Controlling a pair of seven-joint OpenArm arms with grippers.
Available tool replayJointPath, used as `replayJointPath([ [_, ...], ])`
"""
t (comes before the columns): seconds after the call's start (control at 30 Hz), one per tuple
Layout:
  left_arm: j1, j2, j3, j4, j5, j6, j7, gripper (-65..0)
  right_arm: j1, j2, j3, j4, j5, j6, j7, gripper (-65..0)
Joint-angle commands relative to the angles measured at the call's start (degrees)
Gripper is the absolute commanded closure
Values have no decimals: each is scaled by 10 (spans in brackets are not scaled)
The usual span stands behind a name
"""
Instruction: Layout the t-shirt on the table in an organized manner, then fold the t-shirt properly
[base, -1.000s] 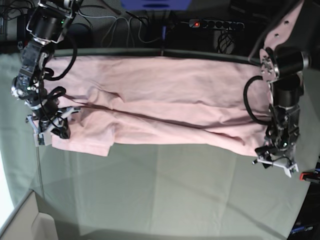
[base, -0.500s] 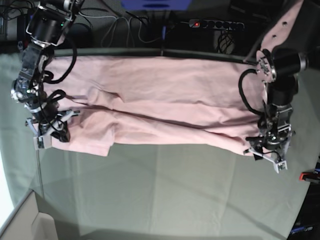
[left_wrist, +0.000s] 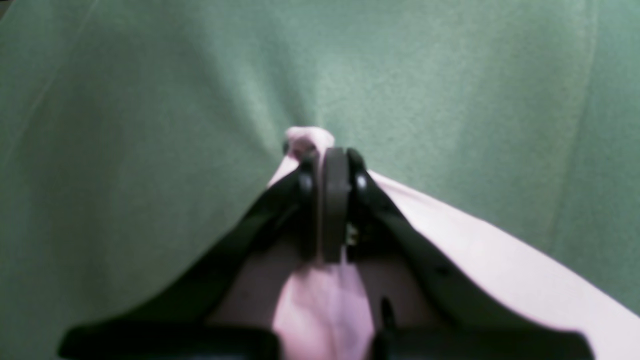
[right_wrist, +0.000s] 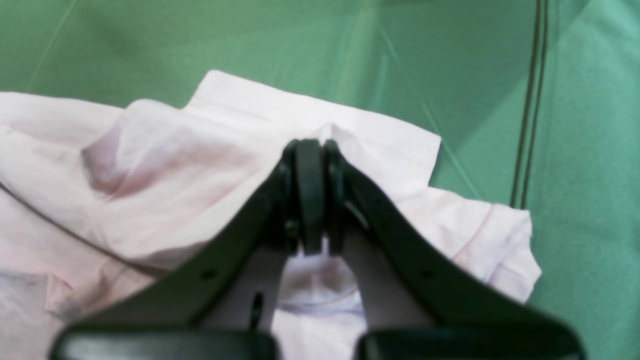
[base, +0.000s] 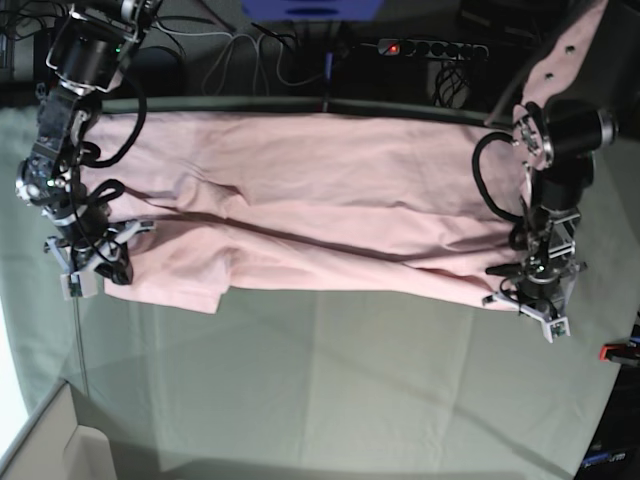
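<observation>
Grey-green counter fills the base view, cables and a power strip along the far edge. Pink t-shirt lies stretched left-to-right across the far half of the counter, long crease through the middle, near edge uneven.

Your left gripper, scene right in the base view, is pinched closed on the t-shirt's near-right corner; a nub of pink cloth pokes out past the tips. Your right gripper, scene left, is clamped closed on the sleeve-side fabric at the near-left edge, cloth bunched around it.

Step, as I read it: layout is underway, both near corners are gripped, and folding hasn't started.

Next, probably: pull both corners apart, out to the sides, keeping tension even, so the middle crease and the bunched left sleeve flatten. Watch the left pinch: it looks shallow, only a small bit of cloth, and could slip if you tug hard. Lift slightly first so the counter cloth doesn't drag along.
</observation>
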Motion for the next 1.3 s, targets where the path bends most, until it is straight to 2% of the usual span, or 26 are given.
replayJointPath([
  [0.0, -10, -5, -1, 0, 1, 6, 21, -4, 9, 6, 0, 9, 9, 2, 16, 0],
  [0.13, -8, -4, -4, 28, -5, 6, 21, 0, 10, 6, 0, 9, 9, 2, 16, 0],
  [0.27, 25, 0, -5, 123, -6, 6, 30, 0, 22, 6, 0, 9, 9, 2, 16, 0],
  [0.43, 91, 19, -5, 325, -7, 6, 109, 0, 23, 6, 5, 12, 11, 2, 16, 0],
  [0.63, 150, 46, -5, 519, -7, 5, 168, 0, 34, 4, 6, 14, 13, 2, 16, 0],
  [0.83, 191, 62, -5, 658, -7, 5, 223, 0, 32, -5, 31, 43, 14, 2, 16, 0],
  [0.97, 229, 63, -4, 711, -7, 5, 240, 0, 10, -13, 32, 79, 14, 2, 16, 0],
  [1.1, 283, 59, -7, 743, -51, 5, 239, 0, -21, -14, 33, 101, 15, 2, 19, 0],
  [1.27, 355, 58, -52, 781, -123, 5, 239, 0, -58, -14, 62, 127, 35, 2, 20, 0],
])
